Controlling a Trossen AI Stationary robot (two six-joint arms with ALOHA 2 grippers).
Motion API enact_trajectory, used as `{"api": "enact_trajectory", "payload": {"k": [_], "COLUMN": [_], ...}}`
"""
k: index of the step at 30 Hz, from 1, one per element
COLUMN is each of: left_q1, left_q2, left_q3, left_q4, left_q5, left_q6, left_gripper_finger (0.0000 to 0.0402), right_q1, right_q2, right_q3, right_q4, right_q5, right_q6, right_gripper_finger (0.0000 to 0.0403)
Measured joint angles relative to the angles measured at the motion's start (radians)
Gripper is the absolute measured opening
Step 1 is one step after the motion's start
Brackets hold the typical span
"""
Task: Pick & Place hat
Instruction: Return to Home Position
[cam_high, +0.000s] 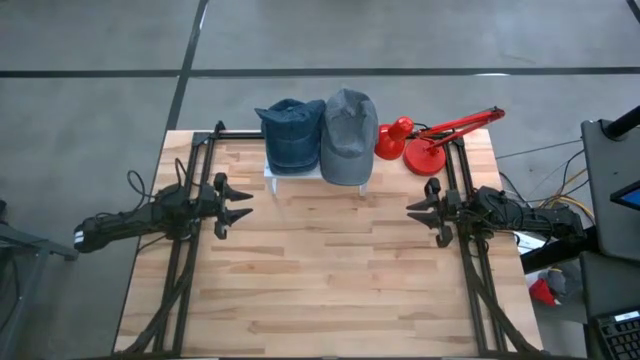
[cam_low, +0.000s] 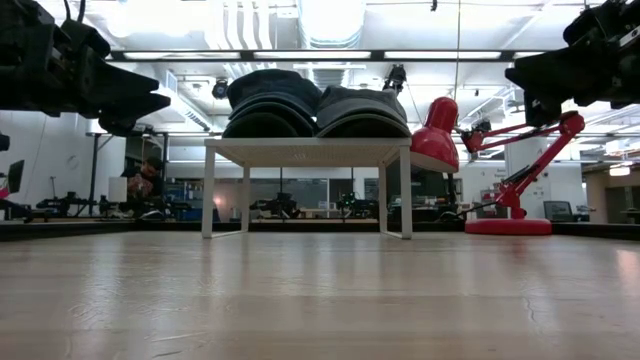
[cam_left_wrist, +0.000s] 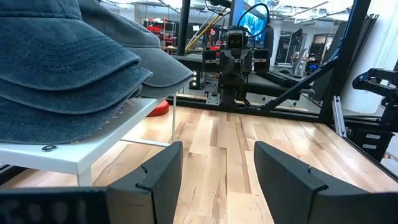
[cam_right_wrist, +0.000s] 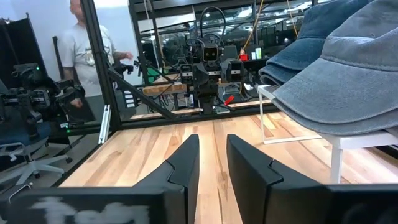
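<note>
— where's the left gripper (cam_high: 240, 204), and what are its fingers doing?
— it hangs over the left side of the table (cam_high: 330, 280), pointing in toward the middle. the fingers are half open with nothing between them, and they're clear of the wood.
— and the right gripper (cam_high: 418, 210)?
— it's over the right side, facing the left one across the bare middle of the table. there's only a narrow gap between its fingers, and nothing is in it either. in the low view both grippers sit up at about the level of the caps.
— so where are the caps?
— they're all on the small white shelf (cam_low: 300, 150), which stands at the middle of the table's far edge. the dark blue caps (cam_high: 290, 135) are stacked on its left half; the left wrist view shows three brims, one on top of another. the grey-blue caps (cam_high: 348, 135) are stacked on the right half, and the two piles press against each other. the grey-blue pile hangs a little past the shelf's front edge.
— is either gripper near them?
— no, both are well apart from the shelf, nearer the table's sides.
— anything else on the table?
— a red lamp (cam_high: 425, 150) stands just to the right of the shelf. its shade is close beside the grey-blue pile, though i can't tell whether they touch.
— and beyond the table?
— a person (cam_right_wrist: 81, 37) in a light shirt stands back in the room, seen in the right wrist view.
</note>
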Motion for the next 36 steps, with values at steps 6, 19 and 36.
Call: {"api": "enact_trajectory", "payload": {"k": [6, 19, 36], "left_q1": [0.000, 0.000, 0.000], "left_q2": [0.000, 0.000, 0.000], "left_q3": [0.000, 0.000, 0.000], "left_q4": [0.000, -0.001, -0.001], "left_q5": [0.000, 0.000, 0.000], "left_q6": [0.000, 0.000, 0.000], "left_gripper_finger": [0.0202, 0.0202, 0.0202], "right_q1": [0.000, 0.000, 0.000], "right_q2": [0.000, 0.000, 0.000], "right_q3": [0.000, 0.000, 0.000], "right_q4": [0.000, 0.000, 0.000], "right_q5": [0.000, 0.000, 0.000], "right_q6": [0.000, 0.000, 0.000], "right_gripper_finger": [0.0067, 0.0077, 0.0082]}}
